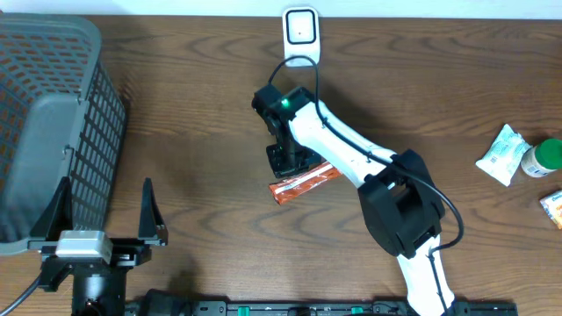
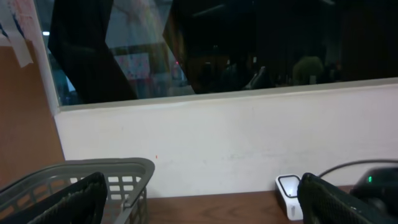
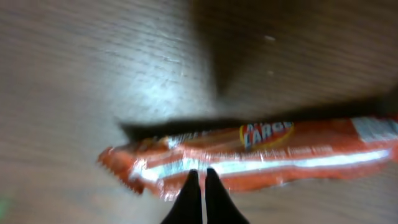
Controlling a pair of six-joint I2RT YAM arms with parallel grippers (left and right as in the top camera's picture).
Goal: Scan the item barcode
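Overhead view: the snack bar (image 1: 303, 185) is seen near the middle of the worktop (image 1: 202, 132). It lies aslant just beneath the right tool (image 1: 288, 160). The scanner (image 1: 300, 28) stands at the far edge, apart from the bar, with the tool between them. The left tool (image 1: 107, 211) is parked beside the basket (image 1: 97, 96), its fingers spread wide with nothing between them.

Right wrist view: the fingertips (image 3: 191, 190) are pressed together above the near long edge of the wrapper. Nothing is judged to be pinched. A dark shadow is thrown behind the bar, but it is taken to be lying on the wood.

Risks noted:
- Slip or droop may be expected if the hold is on slack film and not on the body of the bar.
- The bar may swing or twist on the way to the scanner, so that the code is presented edge-on or facing away.
- Glare is likely, because the wrapper is glossy and a bright streak already runs along it.

Appearance: the bar is long and flat, in an orange-red wrapper with a crimped end. A pale stripe runs lengthwise and a yellow-lettered logo sits near the middle. A light panel is seen at the far right end. No barcode can be made out, as the picture is blurred.
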